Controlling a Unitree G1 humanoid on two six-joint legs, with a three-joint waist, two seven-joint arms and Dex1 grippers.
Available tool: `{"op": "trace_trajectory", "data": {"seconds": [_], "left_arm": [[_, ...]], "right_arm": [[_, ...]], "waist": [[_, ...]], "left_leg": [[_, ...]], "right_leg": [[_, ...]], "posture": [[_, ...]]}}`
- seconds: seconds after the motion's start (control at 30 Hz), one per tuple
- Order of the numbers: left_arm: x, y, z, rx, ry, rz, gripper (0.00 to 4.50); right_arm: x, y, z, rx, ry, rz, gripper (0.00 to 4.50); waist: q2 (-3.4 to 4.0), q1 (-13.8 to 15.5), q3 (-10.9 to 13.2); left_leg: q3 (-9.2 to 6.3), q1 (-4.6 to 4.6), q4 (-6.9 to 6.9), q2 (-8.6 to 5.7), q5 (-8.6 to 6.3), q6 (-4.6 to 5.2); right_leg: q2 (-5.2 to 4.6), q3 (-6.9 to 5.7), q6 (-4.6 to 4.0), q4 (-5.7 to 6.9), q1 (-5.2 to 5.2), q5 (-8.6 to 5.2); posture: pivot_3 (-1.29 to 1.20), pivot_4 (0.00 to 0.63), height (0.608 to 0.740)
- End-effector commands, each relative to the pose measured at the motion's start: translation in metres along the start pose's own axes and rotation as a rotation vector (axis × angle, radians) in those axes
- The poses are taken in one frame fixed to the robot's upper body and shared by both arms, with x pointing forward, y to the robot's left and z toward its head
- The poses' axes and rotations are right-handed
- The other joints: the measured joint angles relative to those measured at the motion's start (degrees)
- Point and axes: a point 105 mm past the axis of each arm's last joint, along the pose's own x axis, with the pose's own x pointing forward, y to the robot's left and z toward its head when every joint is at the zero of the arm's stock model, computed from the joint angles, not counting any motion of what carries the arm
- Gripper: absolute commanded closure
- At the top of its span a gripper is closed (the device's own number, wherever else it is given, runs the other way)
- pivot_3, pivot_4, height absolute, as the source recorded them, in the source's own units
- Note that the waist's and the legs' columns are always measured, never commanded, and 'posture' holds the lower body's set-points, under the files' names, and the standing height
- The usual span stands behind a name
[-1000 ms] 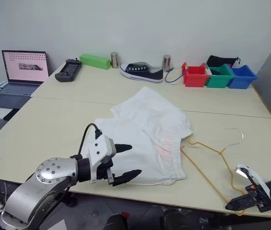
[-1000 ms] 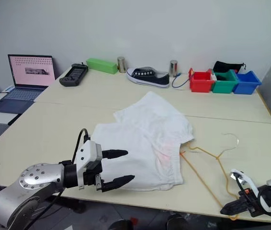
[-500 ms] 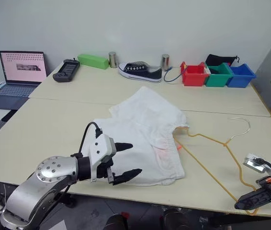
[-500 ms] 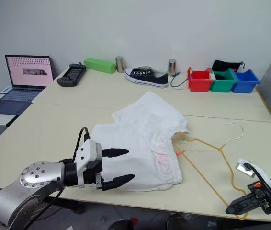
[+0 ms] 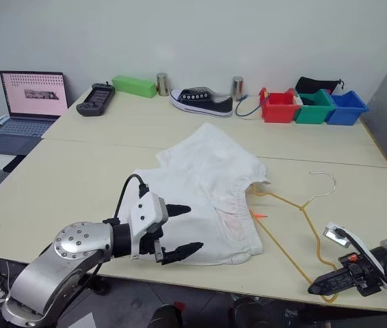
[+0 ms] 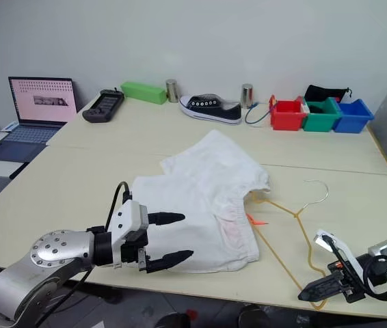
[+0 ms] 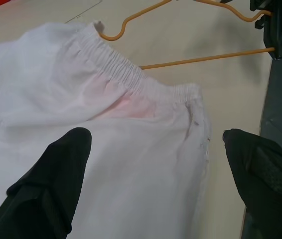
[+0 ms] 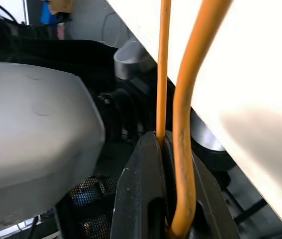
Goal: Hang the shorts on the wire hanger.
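- Our right gripper point(image 5: 323, 285) pinches the wire hanger point(image 5: 301, 208) at the table's point(image 5: 77, 178) near edge.
- Our left gripper point(image 5: 180, 231) hovers spread over the shorts point(image 5: 207, 188).

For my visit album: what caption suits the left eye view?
Right tool shut on the wire hanger, left tool open over the white shorts.
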Motion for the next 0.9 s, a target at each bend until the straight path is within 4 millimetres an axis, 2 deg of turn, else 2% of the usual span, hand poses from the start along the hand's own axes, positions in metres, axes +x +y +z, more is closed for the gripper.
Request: {"op": "trace_trajectory", "data": {"seconds": [0.03,0.23,0.33,0.43,0.63,0.83,0.9], "left_arm": [[0.002,0.000,0.006,0.039,-0.016,-0.005,0.01],[0.000,0.001,0.004,0.044,-0.004,0.004,0.01],[0.000,0.000,0.004,0.043,-0.005,0.007,0.01],[0.000,-0.001,0.003,0.047,0.000,0.007,0.01],[0.001,0.002,0.005,0.054,-0.004,0.011,0.01],[0.001,0.003,0.005,0.063,-0.002,0.007,0.01],[0.001,0.004,0.005,0.066,0.001,0.009,0.01]], "right_arm": [[-0.001,0.000,0.011,0.046,-0.050,-0.002,4.50],[-0.005,0.006,0.016,0.204,-0.107,0.120,4.50],[-0.008,0.011,0.027,0.237,-0.162,0.210,4.50],[-0.007,0.015,0.047,0.267,-0.221,0.301,4.50],[0.008,0.014,0.064,0.272,-0.244,0.319,4.50],[0.026,0.005,0.070,0.290,-0.248,0.287,4.50],[0.027,-0.005,0.081,0.310,-0.298,0.251,4.50]], "waist": [[-0.06,-0.26,-0.04],[-0.05,-0.83,-0.06],[-0.04,-1.01,-0.06],[-0.04,-1.50,-0.05],[-0.05,-1.47,-0.06],[-0.03,-1.36,-0.06],[-0.02,-1.34,-0.07]], "left_leg": [[0.00,0.01,0.01,0.03,0.00,0.00],[-0.01,0.01,0.04,0.01,0.01,0.01],[-0.03,-0.01,0.05,0.00,0.01,0.01],[-0.03,-0.01,0.05,0.01,0.01,0.02],[-0.03,-0.04,0.06,0.02,0.02,0.03],[-0.07,-0.18,0.09,0.01,0.02,0.02],[-0.08,-0.19,0.08,0.01,0.02,0.03]], "right_leg": [[0.03,0.01,0.02,0.00,0.00,0.01],[0.05,0.03,0.06,0.04,0.07,0.04],[0.05,0.02,0.06,0.04,0.25,0.04],[0.06,0.03,0.07,0.05,0.30,0.05],[0.12,0.06,0.10,0.06,0.29,0.07],[0.13,0.05,0.11,0.06,0.22,0.08],[0.13,0.04,0.11,0.06,0.22,0.08]], "posture": [[-0.21,0.047,0.740],[-0.20,0.051,0.740],[-0.20,0.054,0.740],[-0.20,0.055,0.740],[-0.20,0.055,0.740],[-0.20,0.056,0.740],[-0.20,0.056,0.740]]}}
